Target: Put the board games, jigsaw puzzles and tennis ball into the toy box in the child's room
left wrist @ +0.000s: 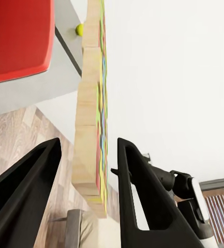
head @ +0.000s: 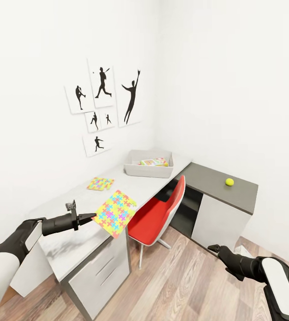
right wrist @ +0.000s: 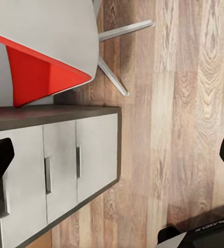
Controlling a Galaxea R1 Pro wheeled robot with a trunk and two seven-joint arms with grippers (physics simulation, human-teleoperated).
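Puzzles number two: one (head: 100,183) on the table (head: 73,249), one (head: 115,213) pinched by left end effector (head: 92,217); right (head: 212,246) unclear.

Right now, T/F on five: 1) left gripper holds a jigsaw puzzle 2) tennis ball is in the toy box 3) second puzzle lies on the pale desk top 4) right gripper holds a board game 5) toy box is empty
1) True. The left gripper pinches the edge of a jigsaw puzzle, lifted off the desk.
2) False. The tennis ball sits on the dark grey section, apart from the toy box.
3) True. The second puzzle lies flat on the pale top.
4) False. The right gripper is open, low over the floor, holding nothing.
5) False. A printed game box shows inside.
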